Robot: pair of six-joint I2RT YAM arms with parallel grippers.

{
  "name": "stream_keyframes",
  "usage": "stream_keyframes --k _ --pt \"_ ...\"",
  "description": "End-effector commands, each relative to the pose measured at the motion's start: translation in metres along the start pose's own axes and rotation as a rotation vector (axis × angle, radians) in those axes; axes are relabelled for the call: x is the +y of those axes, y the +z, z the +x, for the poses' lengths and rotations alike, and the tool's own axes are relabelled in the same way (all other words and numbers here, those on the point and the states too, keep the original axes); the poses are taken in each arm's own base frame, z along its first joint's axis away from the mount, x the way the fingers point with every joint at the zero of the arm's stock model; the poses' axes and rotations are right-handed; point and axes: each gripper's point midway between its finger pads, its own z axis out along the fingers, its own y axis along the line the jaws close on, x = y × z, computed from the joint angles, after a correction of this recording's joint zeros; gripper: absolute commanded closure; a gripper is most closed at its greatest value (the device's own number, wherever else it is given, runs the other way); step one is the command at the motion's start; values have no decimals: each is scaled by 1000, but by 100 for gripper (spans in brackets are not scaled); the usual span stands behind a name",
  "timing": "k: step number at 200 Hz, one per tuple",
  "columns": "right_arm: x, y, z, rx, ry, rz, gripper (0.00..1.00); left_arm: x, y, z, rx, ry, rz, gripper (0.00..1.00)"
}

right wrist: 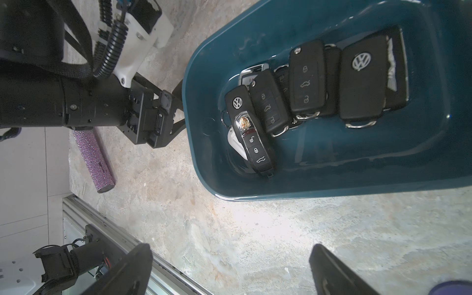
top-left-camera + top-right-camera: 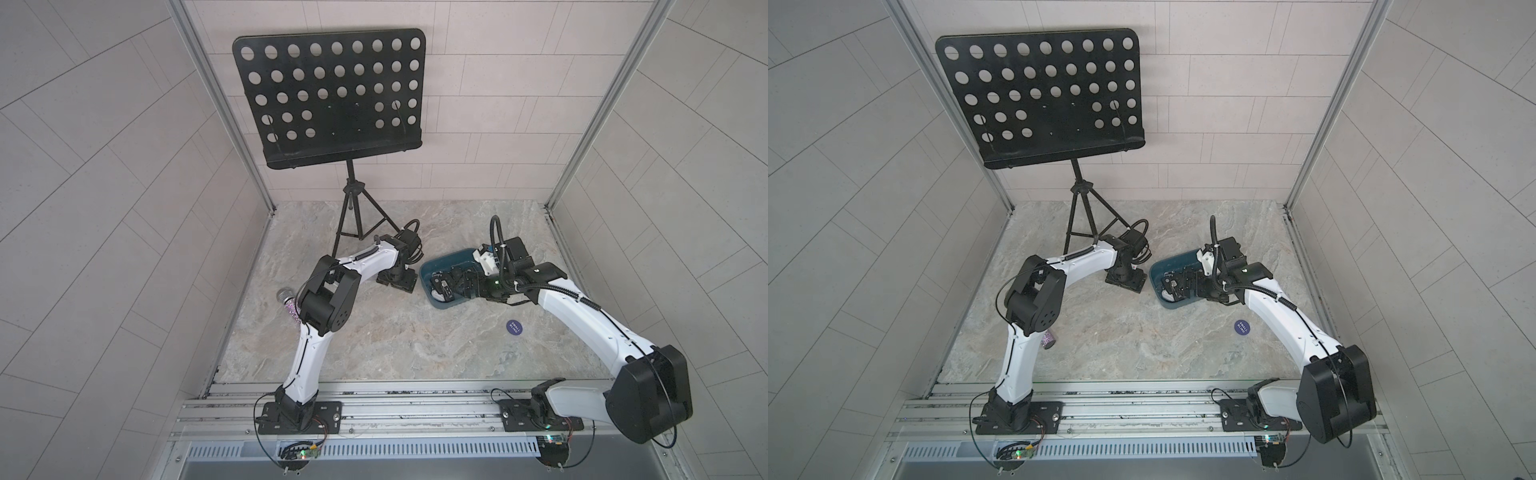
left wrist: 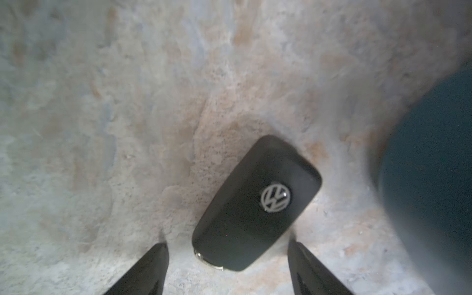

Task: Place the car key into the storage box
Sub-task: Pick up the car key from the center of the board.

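The car key, a black fob with a silver VW badge, lies flat on the stone table. My left gripper points down over it, open, a finger on each side with table showing in both gaps. In both top views the left gripper hides the key. The storage box, a dark teal tub, stands just right of that gripper and holds several key fobs. My right gripper hovers at the box, open and holding nothing.
A black perforated music stand on a tripod stands at the back left. A glittery pink microphone lies by the left arm's elbow. A round purple sticker is right of centre. An aluminium rail runs along the front.
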Motion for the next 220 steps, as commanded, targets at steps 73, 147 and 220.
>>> stream_keyframes --k 73,147,220 --pt "2 -12 -4 -2 -22 26 0 -2 16 -17 -10 31 -28 32" --pt "2 -11 -5 7 -17 33 0 -7 25 -12 16 26 -23 50" --pt "4 -9 -5 17 -18 18 0 -2 18 -12 11 6 -47 69"
